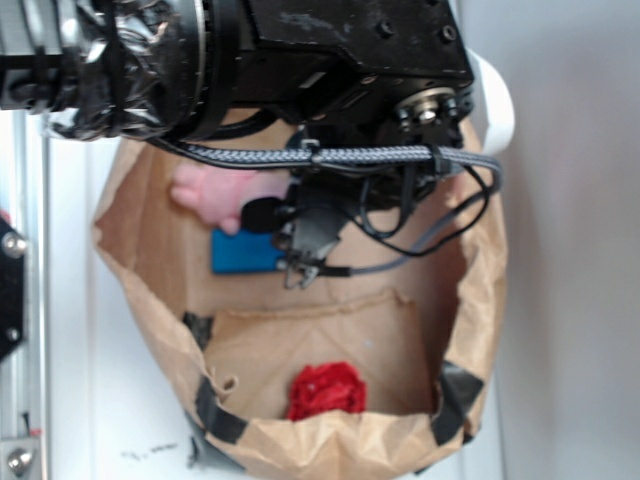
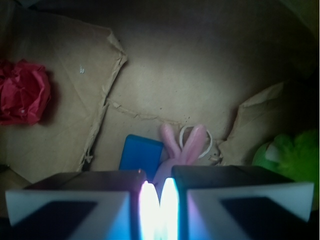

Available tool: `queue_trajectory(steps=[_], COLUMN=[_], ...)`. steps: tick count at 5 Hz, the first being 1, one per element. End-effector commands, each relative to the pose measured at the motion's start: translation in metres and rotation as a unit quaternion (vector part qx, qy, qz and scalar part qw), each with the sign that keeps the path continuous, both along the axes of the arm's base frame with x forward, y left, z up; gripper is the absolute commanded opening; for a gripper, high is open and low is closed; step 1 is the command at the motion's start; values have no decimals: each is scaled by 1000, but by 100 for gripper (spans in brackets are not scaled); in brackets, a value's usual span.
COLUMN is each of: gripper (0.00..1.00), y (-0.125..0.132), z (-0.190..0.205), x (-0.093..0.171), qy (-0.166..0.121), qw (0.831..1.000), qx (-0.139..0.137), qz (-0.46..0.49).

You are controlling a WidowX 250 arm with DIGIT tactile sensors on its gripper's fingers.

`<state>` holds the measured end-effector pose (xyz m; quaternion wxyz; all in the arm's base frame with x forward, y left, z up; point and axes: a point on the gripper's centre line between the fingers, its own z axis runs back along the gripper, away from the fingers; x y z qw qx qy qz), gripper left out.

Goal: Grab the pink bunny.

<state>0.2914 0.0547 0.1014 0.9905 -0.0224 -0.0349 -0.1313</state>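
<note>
Brown paper bag [image 1: 480, 290] wide open, toys on its floor. Black robot arm [image 1: 330, 60] reaches down inside. Blue block [image 2: 141, 155] lies flat, touching pink bunny [image 2: 182, 147]. Bunny on floor of bag, ears sticking out past gripper [image 2: 160, 200]. Fingers nearly together, thin gap; bunny body seems just under them. Can't tell if bunny caught yet. Lifting not done. No words or labels to read.

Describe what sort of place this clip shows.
Probably a lab toy-sorting setup: a brown paper bag holding the pink bunny, a blue block and a red crumpled lump, beneath the robot's claw.
</note>
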Motion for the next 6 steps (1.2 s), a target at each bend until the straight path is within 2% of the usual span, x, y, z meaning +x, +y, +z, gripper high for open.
queue_trajectory(steps=[1, 2, 3, 4, 6], gripper=[100, 100, 100, 100, 100], y=[10, 5, 1, -3, 1], z=[0, -15, -26, -32, -50], x=[19, 21, 21, 21, 33], qy=[-21, -13, -37, -40, -15], qw=[999, 998, 997, 995, 988], qx=[1, -21, -31, -40, -17], qz=[39, 54, 62, 84, 150])
